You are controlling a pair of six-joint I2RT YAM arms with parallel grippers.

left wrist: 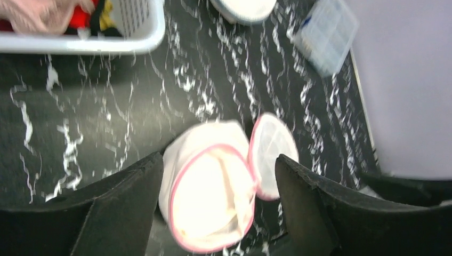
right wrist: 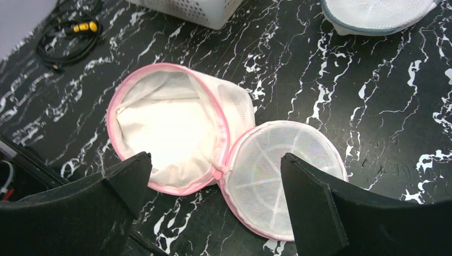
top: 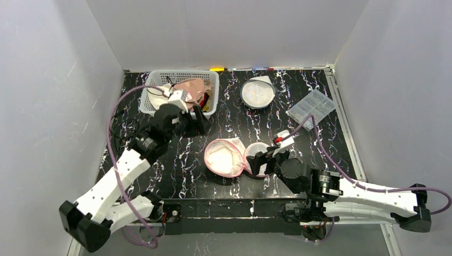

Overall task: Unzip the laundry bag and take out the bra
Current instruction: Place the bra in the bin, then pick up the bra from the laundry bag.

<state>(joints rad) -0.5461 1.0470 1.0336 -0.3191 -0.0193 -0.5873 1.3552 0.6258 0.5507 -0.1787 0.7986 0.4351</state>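
- Laundry bag (top: 224, 158): pink-rimmed white mesh, lying on the desk (top: 234, 120) at centre, towards the near edge. It is unzipped and its mouth gapes.
- Round lid (top: 256, 156): folded out flat to the right of the bag and joined to it at the pink rim. In the right wrist view only pale white lining shows inside the bag.
- Peach-pink garment (top: 192, 87): apparently the bra. It lies in the white basket (top: 214, 96) at the back left of the desk, well apart from the bag, with red and yellow items beside it.
- Right end effector (top: 261, 160): poised over the lid, fingers spread wide, nothing between them. It does not touch the mesh.
- Left end effector (top: 198, 124): just in front of the basket and above the desk, fingers less wide apart, gripping nothing. Its wrist camera looks down at the bag.
- Second mesh bag (top: 257, 92): grey-rimmed, at back centre, right of the basket.
- Clear compartment box (top: 312, 106): at back right.
- Dark cable (right wrist: 66, 34): has a yellow part and lies coiled at the desk's left edge.
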